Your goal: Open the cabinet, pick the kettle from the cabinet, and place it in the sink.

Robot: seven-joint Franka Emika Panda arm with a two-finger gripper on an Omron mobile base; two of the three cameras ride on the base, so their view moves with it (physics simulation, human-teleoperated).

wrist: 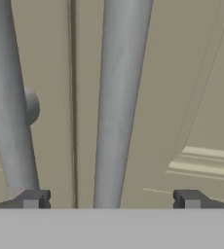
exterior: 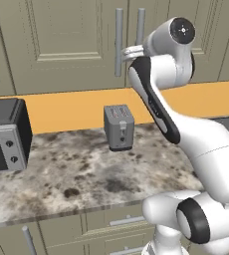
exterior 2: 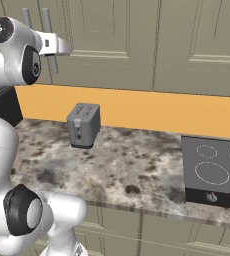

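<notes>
Cabinet (exterior: 61,45) shut, its right-hand handle (wrist: 120,102) ahead of the gripper (wrist: 111,198).

The handle is seen dead ahead of the gripper in the hand view, its long axis upright and running across the line between the two fingertips (wrist: 33,198), which are spread wide with nothing held. A move forward and then a closing squeeze would be judged enough to catch it. The left-hand handle (wrist: 9,97) lies just beyond the left fingertip, past the seam between the doors. The kettle is presumably behind the doors. In the base views the hand is seen raised to the handles above a toaster (exterior: 119,126); a stove (exterior 2: 214,172) right of the cabinet is shown by the right view, a microwave (exterior: 4,134) left of it by the left view.
</notes>
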